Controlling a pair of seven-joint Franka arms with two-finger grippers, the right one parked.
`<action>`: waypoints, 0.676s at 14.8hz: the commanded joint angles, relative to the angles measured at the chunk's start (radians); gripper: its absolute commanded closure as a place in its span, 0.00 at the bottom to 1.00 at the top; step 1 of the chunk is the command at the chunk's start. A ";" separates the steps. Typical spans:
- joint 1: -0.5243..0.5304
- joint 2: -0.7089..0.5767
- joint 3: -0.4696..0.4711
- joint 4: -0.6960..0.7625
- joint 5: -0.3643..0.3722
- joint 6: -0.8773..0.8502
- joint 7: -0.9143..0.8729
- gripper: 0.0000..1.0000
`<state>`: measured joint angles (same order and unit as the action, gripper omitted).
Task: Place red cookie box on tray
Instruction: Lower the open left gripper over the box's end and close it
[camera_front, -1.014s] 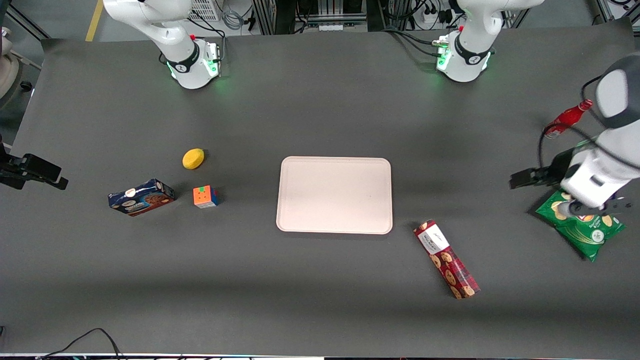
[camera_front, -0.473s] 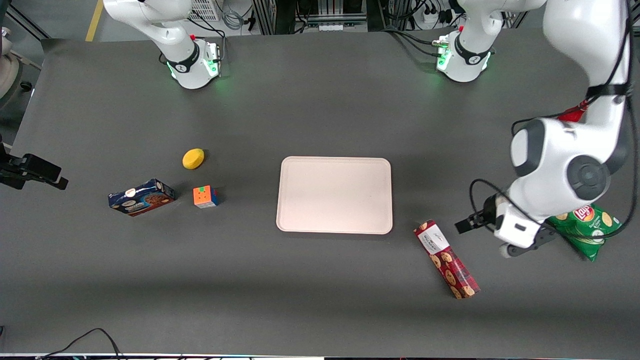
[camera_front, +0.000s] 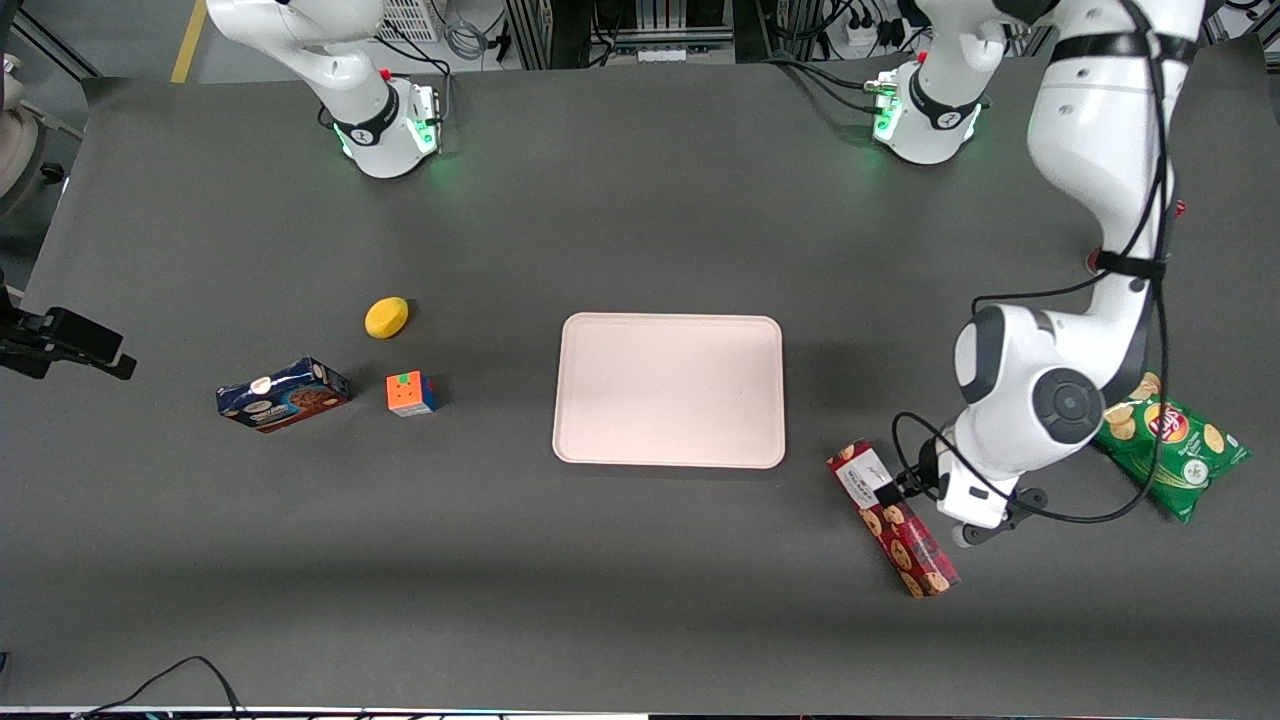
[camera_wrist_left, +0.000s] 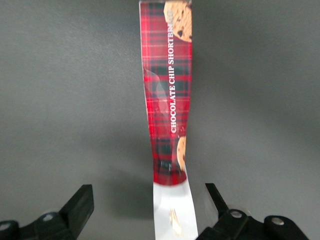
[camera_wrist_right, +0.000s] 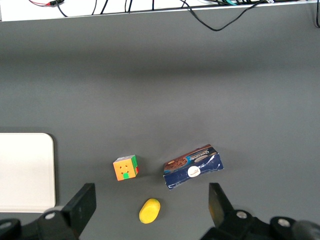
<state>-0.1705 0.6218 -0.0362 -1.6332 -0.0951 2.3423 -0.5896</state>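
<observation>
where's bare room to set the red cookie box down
The whole tray is bare. So is the table strip between the tray and the red cookie box. It is crowded by my arm, where the open hand straddles the box's white-label end.

My dark counter (camera_front: 620, 580) carries the tray (camera_front: 668, 390), red cookie box (camera_front: 893, 518), blue box (camera_front: 282, 394), cube (camera_front: 411, 393), lemon (camera_front: 386, 317) and chip bag (camera_front: 1170, 444); my gripper (camera_front: 905, 487) hovers over the red box's label end, jaws spread.

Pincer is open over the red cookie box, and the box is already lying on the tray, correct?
Not quite. The pincer is open over the red cookie box, but the front view shows the box on the table beside the tray, not on it.
</observation>
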 joint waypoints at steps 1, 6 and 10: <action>-0.043 0.081 0.038 0.091 -0.005 0.009 -0.033 0.02; -0.070 0.134 0.070 0.124 0.005 0.035 -0.039 0.56; -0.086 0.127 0.087 0.124 0.009 0.013 0.006 1.00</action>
<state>-0.2277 0.7450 0.0199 -1.5347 -0.0914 2.3747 -0.6161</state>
